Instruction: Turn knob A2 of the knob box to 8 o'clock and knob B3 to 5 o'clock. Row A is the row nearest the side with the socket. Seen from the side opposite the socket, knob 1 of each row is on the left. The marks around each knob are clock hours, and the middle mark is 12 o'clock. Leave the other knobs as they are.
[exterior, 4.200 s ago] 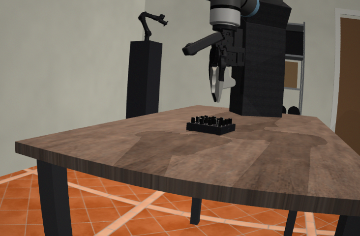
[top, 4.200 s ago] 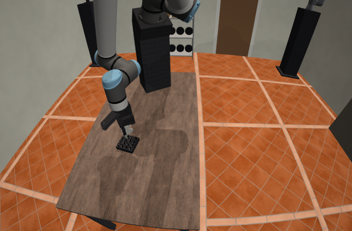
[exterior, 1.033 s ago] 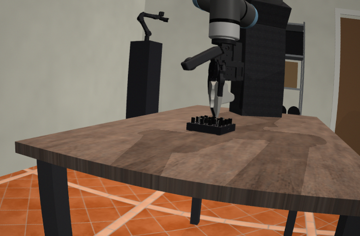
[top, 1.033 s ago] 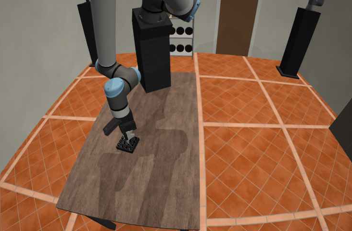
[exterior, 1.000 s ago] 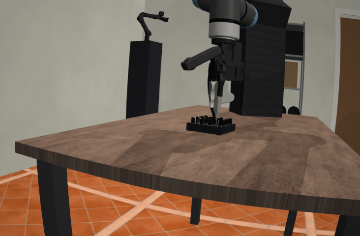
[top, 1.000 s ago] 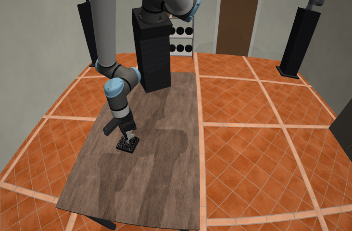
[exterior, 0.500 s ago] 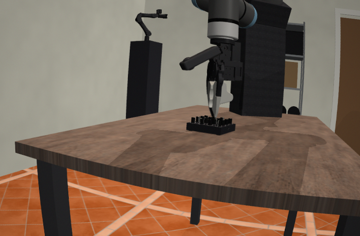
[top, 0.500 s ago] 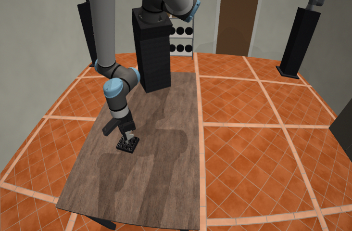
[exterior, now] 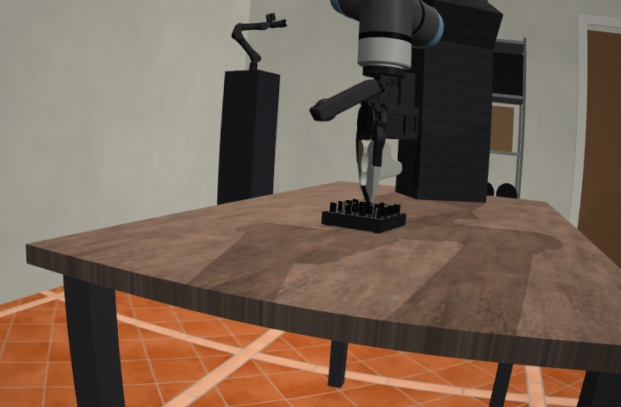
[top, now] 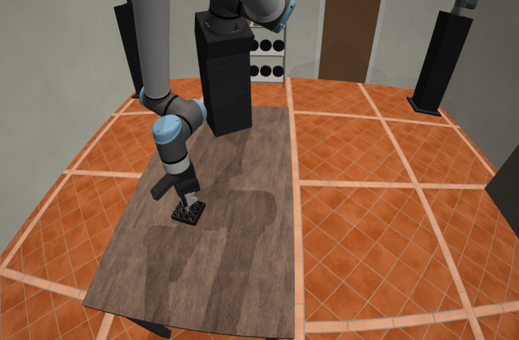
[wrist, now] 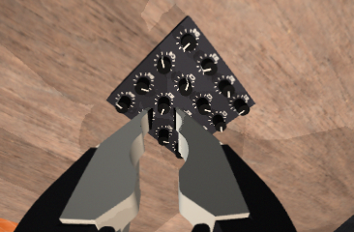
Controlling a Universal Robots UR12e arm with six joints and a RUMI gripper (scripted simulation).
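Gripper [top: 188,209] [exterior: 370,201] [wrist: 162,109] of black links and pale grey fingers was pointed downward, its tips held narrowly apart with nothing seen clamped between them. Just beneath, a square black knob box [top: 183,220] [exterior: 349,222] [wrist: 177,52] was set on the brown wooden table [top: 264,168] [exterior: 176,268] [wrist: 291,72], its top filled with rows of round, white-lined black knobs. Several knobs were partly covered by the fingers; the row lettering could not be read. Black round objects [top: 264,45] [exterior: 506,190] were held on a grey metal shelf unit [top: 284,64] [exterior: 521,119], partly cut off by the pedestal.
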